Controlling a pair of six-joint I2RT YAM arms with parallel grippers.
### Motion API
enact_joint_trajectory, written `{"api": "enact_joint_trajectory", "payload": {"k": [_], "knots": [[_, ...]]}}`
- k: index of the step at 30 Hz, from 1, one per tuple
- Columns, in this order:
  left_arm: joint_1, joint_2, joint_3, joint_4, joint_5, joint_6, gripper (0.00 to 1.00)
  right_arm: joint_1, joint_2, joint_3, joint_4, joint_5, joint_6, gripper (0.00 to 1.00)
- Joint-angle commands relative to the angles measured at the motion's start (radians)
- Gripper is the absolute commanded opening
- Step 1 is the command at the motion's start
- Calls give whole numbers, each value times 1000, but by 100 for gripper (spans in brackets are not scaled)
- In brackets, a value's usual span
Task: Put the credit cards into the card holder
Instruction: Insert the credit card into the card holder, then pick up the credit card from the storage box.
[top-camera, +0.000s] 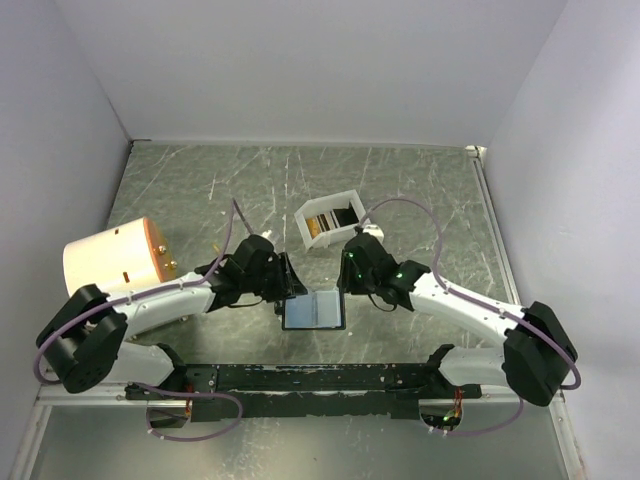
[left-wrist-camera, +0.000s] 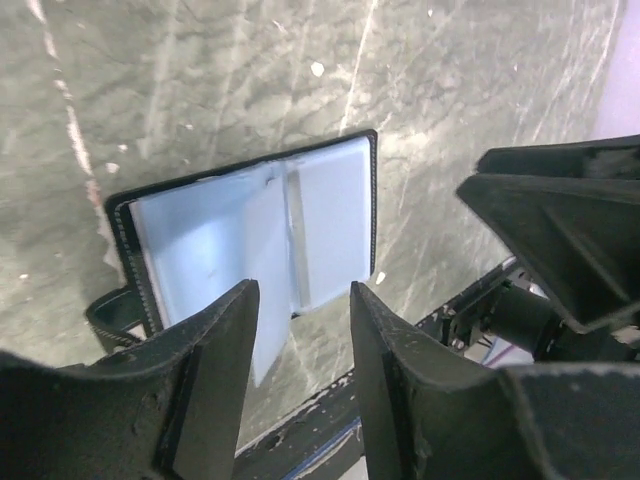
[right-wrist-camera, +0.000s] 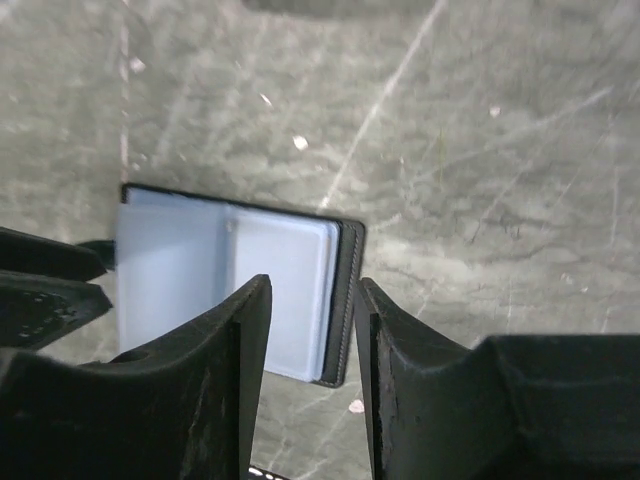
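The card holder (top-camera: 314, 310) lies open on the table near the front edge, pale blue-grey inside with a black rim. It also shows in the left wrist view (left-wrist-camera: 330, 215) and the right wrist view (right-wrist-camera: 180, 280). A middle leaf (left-wrist-camera: 268, 280) stands partly raised. My left gripper (top-camera: 287, 282) is open and empty, just above the holder's left side. My right gripper (top-camera: 349, 277) is open and empty, its jaws either side of the holder's right edge (right-wrist-camera: 345, 290). The credit cards (top-camera: 330, 221), gold-tan and dark, lie in a white box behind the grippers.
The white box (top-camera: 304, 213) stands behind the holder at the table's middle. A beige cylinder (top-camera: 110, 262) stands at the left, beside the left arm. The black mounting rail (top-camera: 320, 378) runs along the near edge. Pale walls close in the table.
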Motion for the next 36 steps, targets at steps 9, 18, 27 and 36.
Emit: {"api": "enact_joint_trajectory", "payload": {"k": [9,18,27,36], "knots": [[2,-163,59,-172,-170,169,67,-41,190,374,-21,182,-261,49],[2,-278,187,-395,-278,373,83,-128,504,714,-85,234,-466,68],[2,-380,292,-554,-342,446,100,-155,699,914,-159,141,-529,70],[1,-458,289,-575,-465,477,100,-154,849,979,-203,43,-525,84]]}}
